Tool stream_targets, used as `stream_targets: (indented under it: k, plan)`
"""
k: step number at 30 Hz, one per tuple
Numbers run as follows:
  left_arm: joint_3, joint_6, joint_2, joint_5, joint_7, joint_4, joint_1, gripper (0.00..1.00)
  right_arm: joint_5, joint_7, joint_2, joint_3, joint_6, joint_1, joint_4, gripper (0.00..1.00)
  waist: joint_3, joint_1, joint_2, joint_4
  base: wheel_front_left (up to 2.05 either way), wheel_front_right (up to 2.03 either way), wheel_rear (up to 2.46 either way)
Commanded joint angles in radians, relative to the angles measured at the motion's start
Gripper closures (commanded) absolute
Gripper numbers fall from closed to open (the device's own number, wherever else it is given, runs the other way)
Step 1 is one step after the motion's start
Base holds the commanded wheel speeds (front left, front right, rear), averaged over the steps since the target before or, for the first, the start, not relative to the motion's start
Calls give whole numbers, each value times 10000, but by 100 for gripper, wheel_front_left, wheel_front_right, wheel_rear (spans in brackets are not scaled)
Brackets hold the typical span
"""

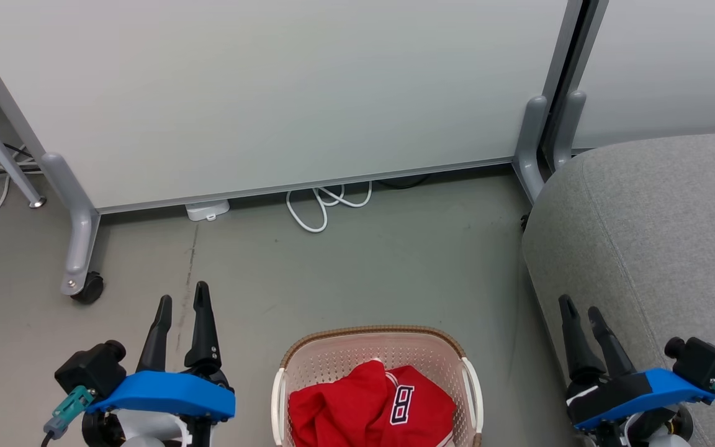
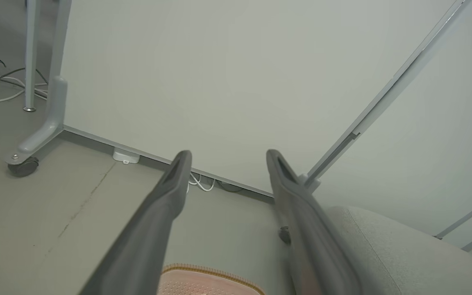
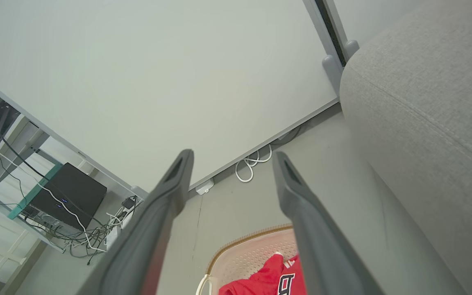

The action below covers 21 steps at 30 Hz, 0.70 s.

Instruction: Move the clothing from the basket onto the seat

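Floor (image 1: 364, 279), white partition (image 1: 270, 93), clothing (image 1: 364, 410) in basket (image 1: 332, 357), seat (image 1: 655, 236), left gripper (image 1: 182, 292) and right gripper (image 1: 578, 303) wide

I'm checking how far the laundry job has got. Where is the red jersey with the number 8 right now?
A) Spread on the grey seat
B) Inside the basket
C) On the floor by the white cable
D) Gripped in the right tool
B: the red jersey lies bunched inside the basket, left of the seat; the left tool and right tool stand open, gripping nothing.
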Motion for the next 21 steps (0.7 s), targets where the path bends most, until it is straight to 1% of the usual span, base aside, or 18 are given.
stream_targets:
  k: [1, 9, 21]
  plan:
    - [-95, -9, 66, 337, -116, -38, -236, 0, -309, -93, -81, 9, 18, -240, -42, 0, 4, 0, 0, 7, 0, 0, 0]
    - [-232, -36, 67, 1052, -317, 115, -251, 0, -1146, -211, -89, -17, 20, -214, -19, 0, -11, 0, 0, 16, 0, 0, 0]
    - [-435, 59, 67, 2034, -584, 236, -269, 0, -2208, -362, -99, -31, 22, -138, -63, 0, -36, 0, 0, 35, 0, 0, 0]
